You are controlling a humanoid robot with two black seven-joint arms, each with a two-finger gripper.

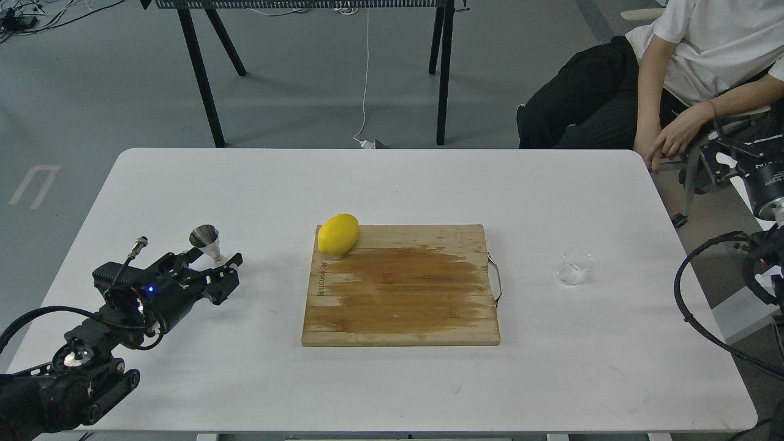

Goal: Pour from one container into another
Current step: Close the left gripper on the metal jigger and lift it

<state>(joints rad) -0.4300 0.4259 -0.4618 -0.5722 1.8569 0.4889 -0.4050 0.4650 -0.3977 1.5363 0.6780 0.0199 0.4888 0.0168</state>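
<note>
Steel jigger (206,242): upright, table's left side, just beyond left gripper (217,275), whose fingers spread open, empty. Glass cup (574,266): far right of cutting board (401,285), nearer right arm; right gripper at right edge of view. Vessels well apart.

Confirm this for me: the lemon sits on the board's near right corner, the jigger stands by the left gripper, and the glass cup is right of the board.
Not quite. In the head view the lemon sits on the far left corner of the board, not the near right. The rest holds: the jigger stands by the left gripper, and the glass cup is right of the board.
</note>
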